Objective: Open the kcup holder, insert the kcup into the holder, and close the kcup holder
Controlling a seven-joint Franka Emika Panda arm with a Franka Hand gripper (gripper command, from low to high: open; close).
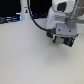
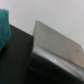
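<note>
Your gripper (image 1: 68, 41) hangs low over the pale table (image 1: 30, 60) at the exterior view's right, with green pads on its fingers. You cannot tell from these blurred frames how the jaws stand. In the wrist view a dark boxy body, part of your own gripper, lies beside a grey slab (image 2: 57, 42).
</note>
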